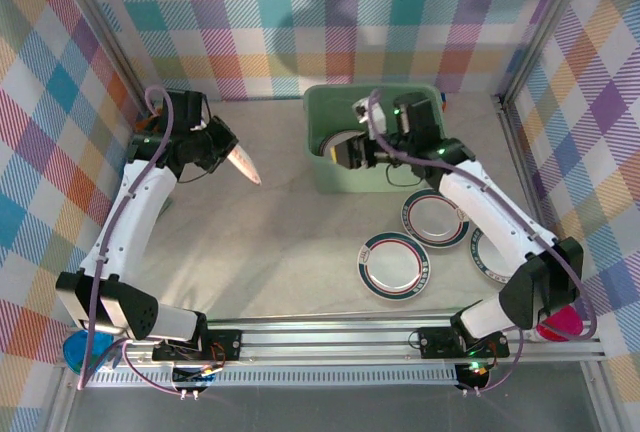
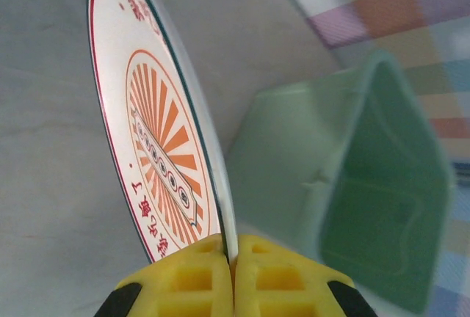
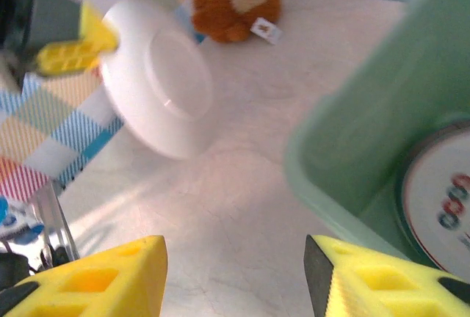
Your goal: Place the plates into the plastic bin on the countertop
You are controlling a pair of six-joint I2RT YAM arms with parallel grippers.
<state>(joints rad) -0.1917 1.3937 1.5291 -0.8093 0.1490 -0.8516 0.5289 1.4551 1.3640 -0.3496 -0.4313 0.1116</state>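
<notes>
Three plates lie flat on the countertop in the overhead view, right of centre, just in front of the plastic bin. My left gripper holds a fourth plate on edge, left of the bin. My right gripper hangs over the bin's left side.

On the left wrist camera, the jaws are pinched tight on that plate's rim.

On the right wrist camera, the yellow fingers stand apart with nothing between them, and another plate lies inside the bin.
</notes>
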